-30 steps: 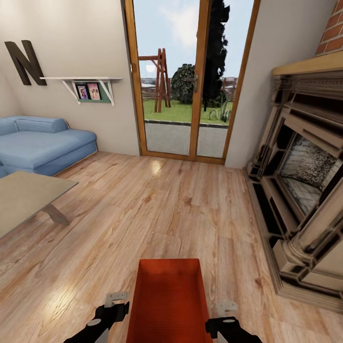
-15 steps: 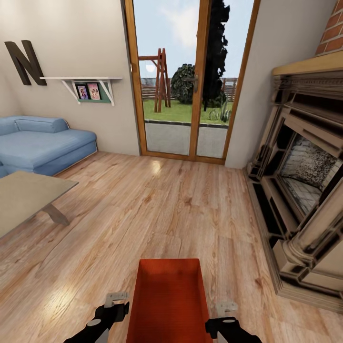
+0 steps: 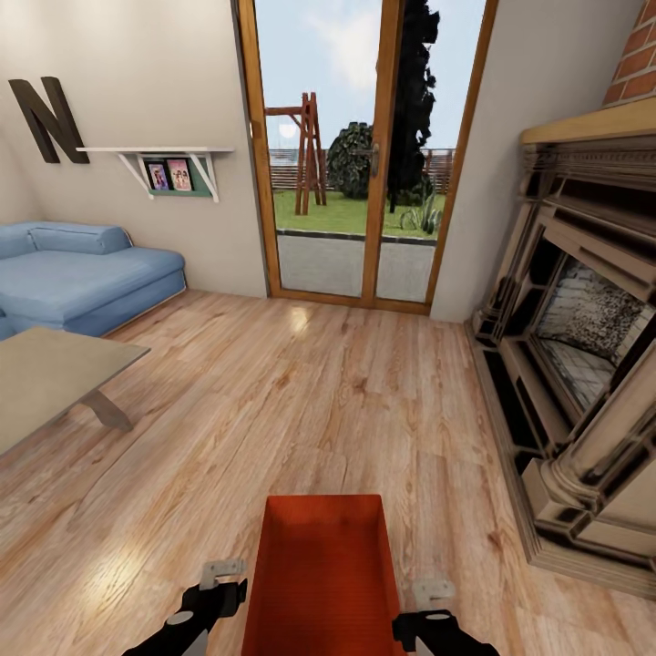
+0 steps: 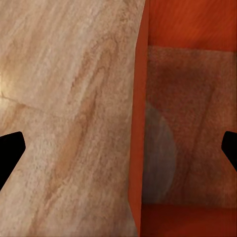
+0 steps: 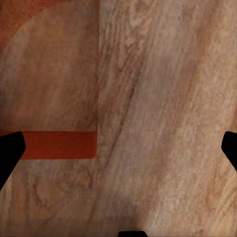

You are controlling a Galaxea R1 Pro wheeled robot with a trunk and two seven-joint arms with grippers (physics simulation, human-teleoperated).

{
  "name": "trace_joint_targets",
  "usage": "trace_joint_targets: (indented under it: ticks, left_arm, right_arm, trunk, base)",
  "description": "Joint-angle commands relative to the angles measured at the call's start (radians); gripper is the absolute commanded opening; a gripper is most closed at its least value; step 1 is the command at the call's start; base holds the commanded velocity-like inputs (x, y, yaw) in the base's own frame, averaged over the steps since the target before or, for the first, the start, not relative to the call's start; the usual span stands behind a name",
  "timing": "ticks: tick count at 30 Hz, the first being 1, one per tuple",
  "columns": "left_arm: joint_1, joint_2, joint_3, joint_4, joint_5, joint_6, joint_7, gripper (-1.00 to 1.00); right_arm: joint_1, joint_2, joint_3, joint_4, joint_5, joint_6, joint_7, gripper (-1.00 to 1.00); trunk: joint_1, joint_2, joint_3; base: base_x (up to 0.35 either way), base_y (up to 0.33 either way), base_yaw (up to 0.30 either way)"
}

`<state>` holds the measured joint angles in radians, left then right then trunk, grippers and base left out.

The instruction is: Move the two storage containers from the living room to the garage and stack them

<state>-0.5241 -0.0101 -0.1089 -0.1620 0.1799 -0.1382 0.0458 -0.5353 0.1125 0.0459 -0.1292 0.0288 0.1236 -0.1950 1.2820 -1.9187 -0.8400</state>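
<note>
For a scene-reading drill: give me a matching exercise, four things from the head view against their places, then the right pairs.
Things:
1. storage container
2. blue sofa
3. fireplace
4. glass door

Places:
A. along the right side of the room
B. low centre, between the left pincer and the right pincer
C. far wall, showing the garden
D. left, under the wall shelf

Pairs: 1-B, 2-D, 3-A, 4-C
</note>
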Motion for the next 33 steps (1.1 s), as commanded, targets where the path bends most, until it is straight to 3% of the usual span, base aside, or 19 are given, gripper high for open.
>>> trace_joint_targets:
  ticks: [1,33]
  left_arm:
    - [0.000,0.000,-0.009,0.001,0.009,-0.003,0.005,1.00]
    - [0.008,-0.002,-0.008,0.028,0.007,0.024,-0.002,1.00]
  right_arm:
    - [0.000,-0.001,0.005,-0.002,0.003,0.008,-0.004,1.00]
    - [0.000,-0.001,0.007,-0.001,0.007,0.006,-0.003,1.00]
  trunk:
    - [0.000,0.000,-0.001]
    - [0.115,-0.210,-0.095]
  base:
    - [0.000,0.000,0.000]
    - [0.000,0.000,0.000]
